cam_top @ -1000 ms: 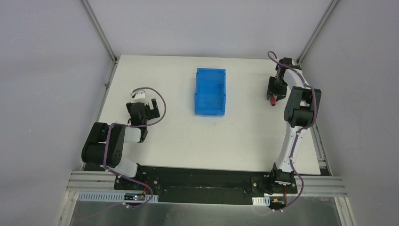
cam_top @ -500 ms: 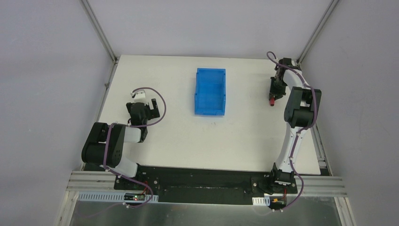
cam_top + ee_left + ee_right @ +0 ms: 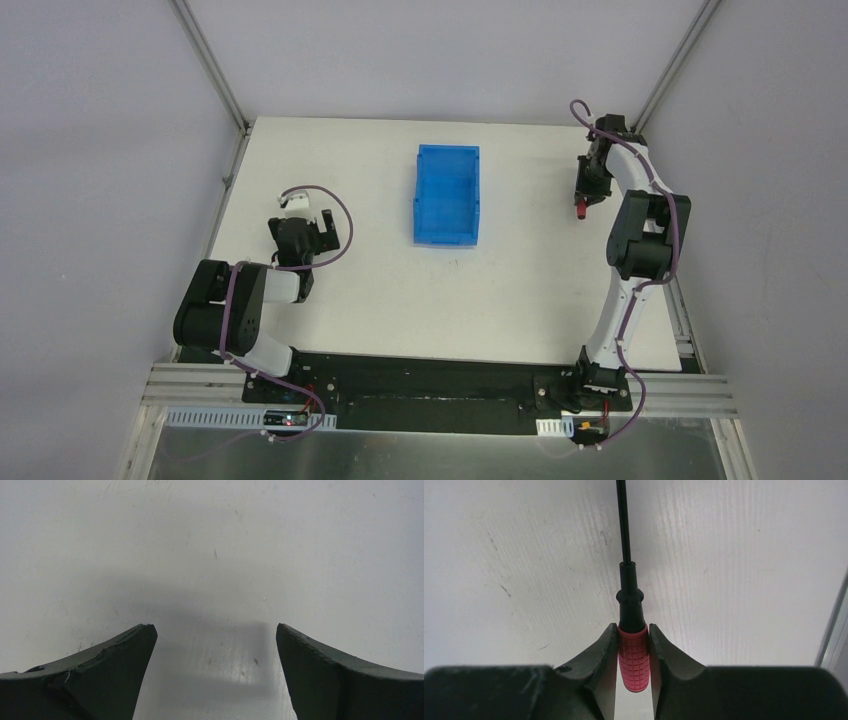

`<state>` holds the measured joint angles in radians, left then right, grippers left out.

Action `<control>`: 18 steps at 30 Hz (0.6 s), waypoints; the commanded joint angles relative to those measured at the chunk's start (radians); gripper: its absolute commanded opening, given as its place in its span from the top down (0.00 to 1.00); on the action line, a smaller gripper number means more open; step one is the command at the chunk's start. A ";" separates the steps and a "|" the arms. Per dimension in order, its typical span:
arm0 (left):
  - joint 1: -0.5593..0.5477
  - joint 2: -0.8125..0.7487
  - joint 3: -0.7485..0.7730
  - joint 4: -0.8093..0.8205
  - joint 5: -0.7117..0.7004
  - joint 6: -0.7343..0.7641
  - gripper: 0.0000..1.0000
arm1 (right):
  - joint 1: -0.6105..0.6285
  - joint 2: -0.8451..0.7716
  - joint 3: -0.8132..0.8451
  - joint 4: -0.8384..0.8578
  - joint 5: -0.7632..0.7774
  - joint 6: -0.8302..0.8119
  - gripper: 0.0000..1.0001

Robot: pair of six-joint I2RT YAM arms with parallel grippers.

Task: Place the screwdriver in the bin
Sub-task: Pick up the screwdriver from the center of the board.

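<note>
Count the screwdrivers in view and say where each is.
1. The screwdriver is clamped by its red handle in the right gripper, at the table's far right, right of the bin. None shows elsewhere.

arms: white links, black joints | cables: purple | fingers: dark grey

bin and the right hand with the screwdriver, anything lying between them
Nothing. The top external view shows only bare white table between the bin and the right hand, which is closed on the red handle of the screwdriver.
</note>
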<state>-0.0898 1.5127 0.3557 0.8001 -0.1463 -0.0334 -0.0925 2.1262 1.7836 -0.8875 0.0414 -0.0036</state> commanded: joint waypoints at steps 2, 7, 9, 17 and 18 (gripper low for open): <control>0.005 -0.009 0.016 0.025 0.010 0.006 0.01 | 0.009 -0.117 0.034 -0.032 0.020 -0.009 0.87; 0.006 -0.008 0.016 0.025 0.010 0.006 0.01 | 0.011 -0.142 0.072 -0.078 0.036 0.002 0.87; 0.006 -0.008 0.016 0.025 0.010 0.006 0.01 | 0.013 -0.148 0.090 -0.099 0.035 0.002 0.87; 0.005 -0.008 0.016 0.025 0.010 0.006 0.01 | 0.033 -0.169 0.147 -0.163 0.040 0.059 0.86; 0.005 -0.008 0.016 0.025 0.010 0.006 0.01 | 0.036 -0.171 0.156 -0.172 0.036 0.064 0.86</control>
<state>-0.0898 1.5127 0.3557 0.8001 -0.1463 -0.0334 -0.0715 2.0438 1.8717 -1.0149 0.0650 0.0250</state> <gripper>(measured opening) 0.992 0.269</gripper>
